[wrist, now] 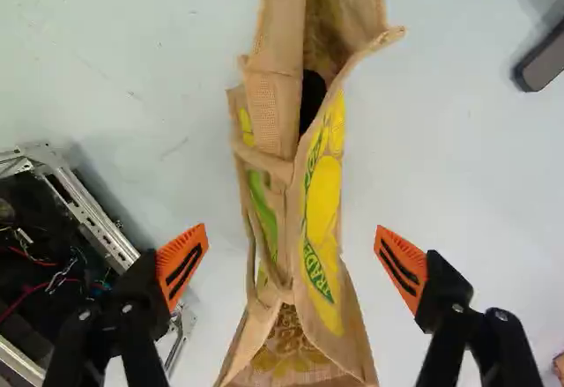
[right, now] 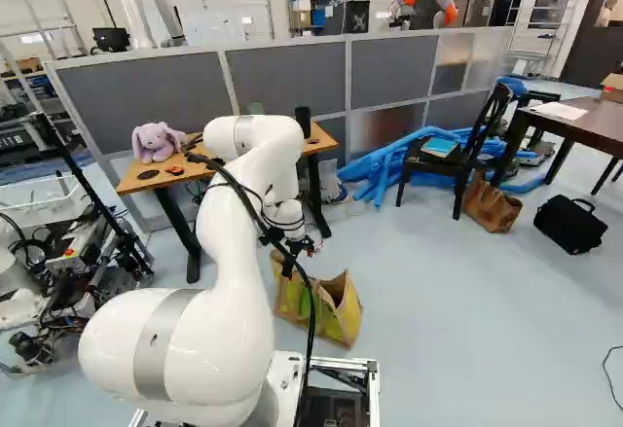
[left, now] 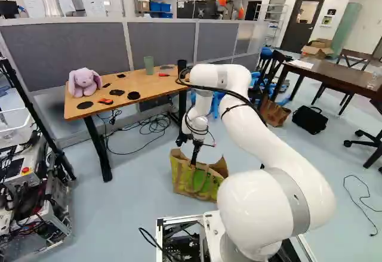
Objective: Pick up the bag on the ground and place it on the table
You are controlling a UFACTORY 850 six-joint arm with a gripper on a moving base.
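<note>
Over there the gripper (left: 195, 153) hangs above the bag (left: 194, 181), 2 fingers spread either side, apparently apart from it.

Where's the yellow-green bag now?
The bag stands on the floor, nearer than the wooden table in the left base view; in the wrist view it's between the gripper's open fingers.

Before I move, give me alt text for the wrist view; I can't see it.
Open pincer spans a tan bag with yellow and green print, an orange pad on either side, neither touching. The bag sits on pale floor; a metal frame shows beside one finger.
</note>
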